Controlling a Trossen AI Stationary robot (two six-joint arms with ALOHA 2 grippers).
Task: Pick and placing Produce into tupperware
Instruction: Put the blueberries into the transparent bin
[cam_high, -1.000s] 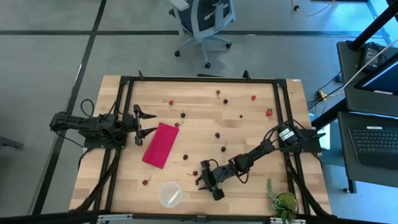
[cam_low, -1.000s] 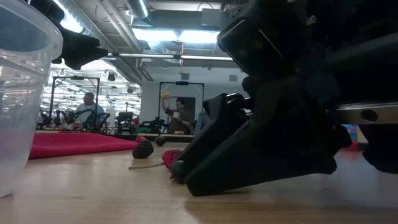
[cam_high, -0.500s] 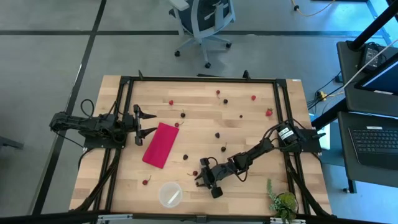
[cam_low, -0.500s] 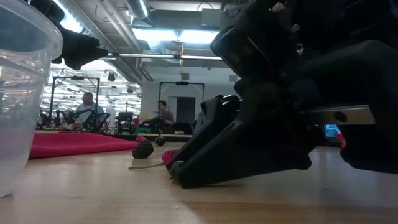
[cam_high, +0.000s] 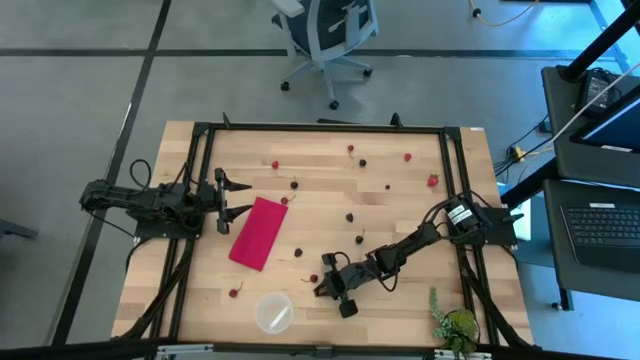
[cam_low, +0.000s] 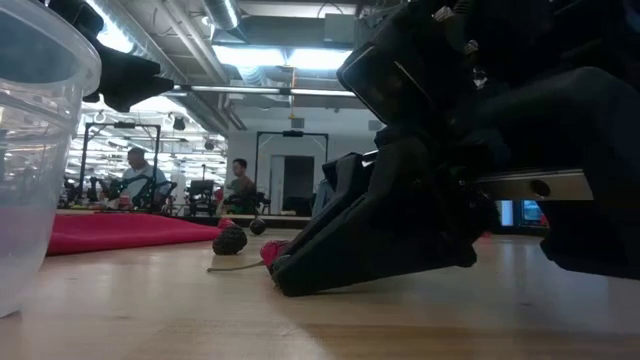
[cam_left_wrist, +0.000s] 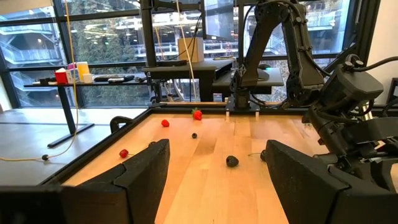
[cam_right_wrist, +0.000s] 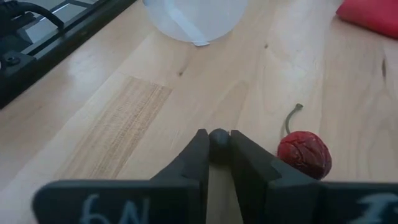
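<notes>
My right gripper (cam_high: 322, 284) is low on the table at the front middle, just right of the clear round cup (cam_high: 273, 312), which stands on its base and also shows in the right wrist view (cam_right_wrist: 193, 15). The gripper is shut on a tiny dark berry (cam_right_wrist: 218, 137). A wrinkled red cherry (cam_right_wrist: 304, 154) with a stem lies on the wood beside one finger. A dark cherry (cam_low: 230, 240) lies a little beyond. More cherries and red berries (cam_high: 352, 216) lie scattered across the far half. My left gripper (cam_high: 240, 198) is open and empty at the left, beside the magenta cloth. My right gripper pinches the tiny dark berry (cam_right_wrist: 218, 134) between its two fingers, only at their free ends. The fingers slant down from the table's right toward the cup, their tips (cam_low: 280, 276) at the table top. Whether the berry is clear of the wood I cannot tell.
A flat magenta cloth (cam_high: 258, 232) lies left of centre. A green leafy plant (cam_high: 455, 325) stands at the front right corner. A black frame (cam_high: 320, 128) runs around the table. People show in the room beyond (cam_low: 238, 185).
My right gripper has crept a little toward the table's left edge, staying low at the table top beside the red cherry.
</notes>
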